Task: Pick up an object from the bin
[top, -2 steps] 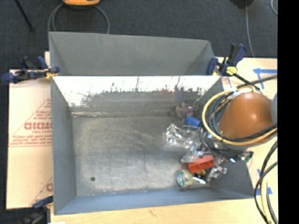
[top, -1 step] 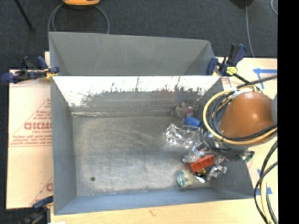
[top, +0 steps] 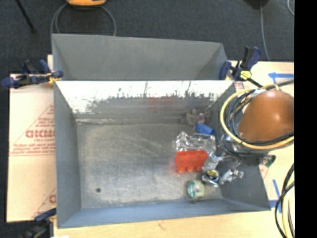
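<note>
- The gripper (top: 217, 173) is low in the right front corner of the bin (top: 124, 152), just right of a red toy block (top: 190, 161) — can't say if they touch.
- No way to make out whether the gripper is spread or pinched together.
- A greenish ball (top: 194, 189) sits just in front of it, near the front wall.
- A clear plastic piece (top: 190, 143) lies right behind the red block, then a small blue bit (top: 204, 129) — and a grey thing (top: 194, 117) by the back wall.

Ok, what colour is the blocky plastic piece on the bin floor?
The block is red-orange, clearest in the camera view.
</note>
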### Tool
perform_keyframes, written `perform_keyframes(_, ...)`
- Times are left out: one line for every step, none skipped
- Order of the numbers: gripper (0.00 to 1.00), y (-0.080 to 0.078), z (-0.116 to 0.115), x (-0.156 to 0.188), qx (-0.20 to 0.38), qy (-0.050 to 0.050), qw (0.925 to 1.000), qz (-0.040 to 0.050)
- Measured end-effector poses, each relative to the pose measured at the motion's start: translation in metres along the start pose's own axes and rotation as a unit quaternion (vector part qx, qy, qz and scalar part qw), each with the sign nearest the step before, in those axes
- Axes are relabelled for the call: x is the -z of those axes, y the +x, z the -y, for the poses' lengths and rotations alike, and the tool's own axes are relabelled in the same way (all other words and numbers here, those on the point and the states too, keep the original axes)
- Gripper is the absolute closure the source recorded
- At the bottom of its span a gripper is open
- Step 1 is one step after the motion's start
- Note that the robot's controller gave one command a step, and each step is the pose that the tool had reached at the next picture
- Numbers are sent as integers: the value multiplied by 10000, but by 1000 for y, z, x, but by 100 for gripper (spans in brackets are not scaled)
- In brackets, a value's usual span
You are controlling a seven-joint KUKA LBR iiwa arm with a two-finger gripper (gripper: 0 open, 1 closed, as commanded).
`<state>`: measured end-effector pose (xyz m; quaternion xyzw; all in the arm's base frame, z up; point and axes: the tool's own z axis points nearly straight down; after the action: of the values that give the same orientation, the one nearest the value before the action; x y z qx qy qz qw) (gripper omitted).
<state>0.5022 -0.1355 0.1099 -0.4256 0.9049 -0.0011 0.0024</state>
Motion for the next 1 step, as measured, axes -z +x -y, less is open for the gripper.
perform_keyframes(100, -1, 2, 51, -20, 13, 10000, 1)
